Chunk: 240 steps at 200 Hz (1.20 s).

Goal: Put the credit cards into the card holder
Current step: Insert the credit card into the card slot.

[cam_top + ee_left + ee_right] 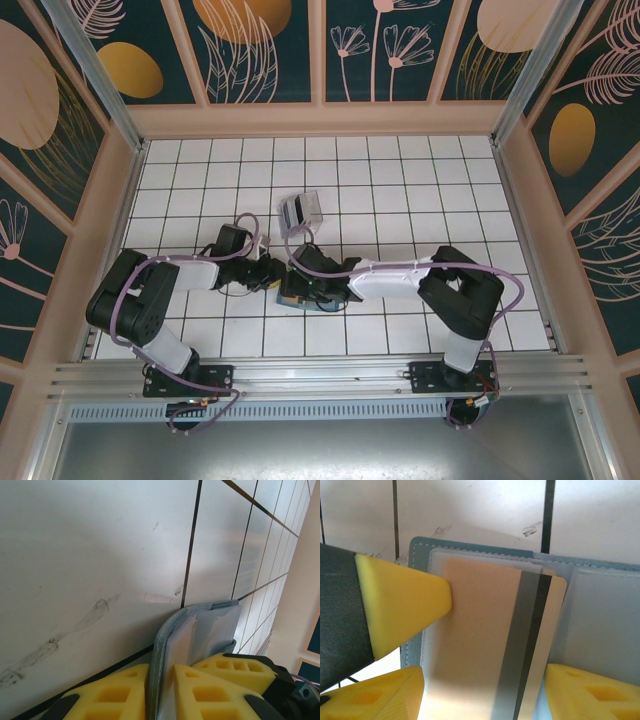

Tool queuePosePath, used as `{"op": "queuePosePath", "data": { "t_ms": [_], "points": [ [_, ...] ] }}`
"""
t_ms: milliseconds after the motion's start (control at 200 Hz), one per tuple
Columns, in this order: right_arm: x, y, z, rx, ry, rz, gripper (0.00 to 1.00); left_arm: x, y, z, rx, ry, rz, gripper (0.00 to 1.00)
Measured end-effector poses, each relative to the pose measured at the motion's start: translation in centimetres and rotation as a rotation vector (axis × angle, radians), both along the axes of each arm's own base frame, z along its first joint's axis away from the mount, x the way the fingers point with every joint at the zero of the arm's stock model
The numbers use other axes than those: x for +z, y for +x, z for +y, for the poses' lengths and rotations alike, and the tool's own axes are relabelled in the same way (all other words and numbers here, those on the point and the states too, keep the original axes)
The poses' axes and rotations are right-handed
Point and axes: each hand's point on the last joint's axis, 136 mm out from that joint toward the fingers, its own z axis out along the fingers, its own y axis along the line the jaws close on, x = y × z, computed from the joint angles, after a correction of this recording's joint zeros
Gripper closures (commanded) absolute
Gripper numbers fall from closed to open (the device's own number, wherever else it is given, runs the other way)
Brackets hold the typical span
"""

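Mid-table | left claw (161,674) pinches holder (200,630) | right claw (484,676) open over card (480,630) | advice: feed card in square, not skewed

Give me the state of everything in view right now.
holder: open, one flap lifted.
card: mostly inside the holder's clear pocket.
spare cards: in a small stand on the table.
left gripper: shut on the holder's flap.
right gripper: open over the card.

overhead view looks down; wrist views crowd the card holder (200,630).
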Motion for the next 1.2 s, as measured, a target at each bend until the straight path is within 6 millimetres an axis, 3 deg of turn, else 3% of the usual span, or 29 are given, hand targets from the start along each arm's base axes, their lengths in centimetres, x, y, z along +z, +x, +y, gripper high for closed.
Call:
{"op": "queuePosePath", "data": {
  "t_ms": [295, 611, 791, 1001, 1201],
  "points": [
    [0.2, -0.4, 1.8, 0.099, -0.034, -0.058, 0.35, 0.2, 0.2, 0.0, 0.001, -0.009, -0.008, 0.74],
    [0.4, -0.2, 1.7, 0.127, -0.055, -0.114, 0.35, 0.0, 0.2, 0.0, 0.0, -0.007, -0.003, 0.75],
    [1.6, -0.7, -0.1, 0.102, -0.056, -0.151, 0.34, 0.0, 0.0, -0.1, -0.009, -0.017, 0.004, 0.9],
    [2.9, -1.1, -3.3, -0.015, -0.047, -0.158, 0.34, 0.2, 0.0, -0.3, -0.018, -0.027, -0.008, 0.9],
    [1.9, -2.0, -5.8, -0.092, -0.054, -0.117, 0.33, 0.2, 0.0, -0.3, -0.018, -0.027, -0.008, 0.87]
  ]
}}
